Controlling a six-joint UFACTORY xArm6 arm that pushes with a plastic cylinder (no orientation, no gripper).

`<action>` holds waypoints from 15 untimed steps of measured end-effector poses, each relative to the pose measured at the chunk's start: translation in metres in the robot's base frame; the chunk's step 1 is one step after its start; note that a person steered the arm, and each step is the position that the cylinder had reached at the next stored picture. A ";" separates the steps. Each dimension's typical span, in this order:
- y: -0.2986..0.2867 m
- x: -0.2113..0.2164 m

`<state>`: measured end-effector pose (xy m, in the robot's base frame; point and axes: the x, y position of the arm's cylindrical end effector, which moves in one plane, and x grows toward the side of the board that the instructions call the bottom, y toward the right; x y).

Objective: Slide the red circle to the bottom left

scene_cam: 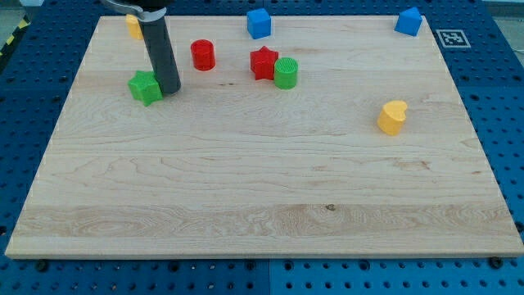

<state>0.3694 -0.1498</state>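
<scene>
The red circle (203, 55) stands on the wooden board (262, 180) near the view's top left. My tip (169, 88) rests on the board just right of the green star (145, 87), touching or nearly touching it. The tip is below and to the left of the red circle, a short gap apart from it. The rod rises from the tip toward the view's top.
A red star (263, 62) and a green cylinder (286, 73) stand together right of the red circle. A blue cube (259, 23) and a blue block (408, 21) sit along the top edge. A yellow block (133, 25) is partly behind the rod. A yellow heart (393, 117) is at the right.
</scene>
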 end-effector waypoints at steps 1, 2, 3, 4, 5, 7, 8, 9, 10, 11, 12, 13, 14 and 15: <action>-0.012 0.000; -0.028 0.000; -0.040 0.004; -0.040 0.005; -0.005 0.005; 0.084 0.010; 0.085 0.010; 0.085 0.010; 0.085 0.011; 0.085 0.006; 0.085 -0.029; 0.085 -0.056; 0.089 -0.069; 0.089 -0.091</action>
<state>0.2786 -0.0612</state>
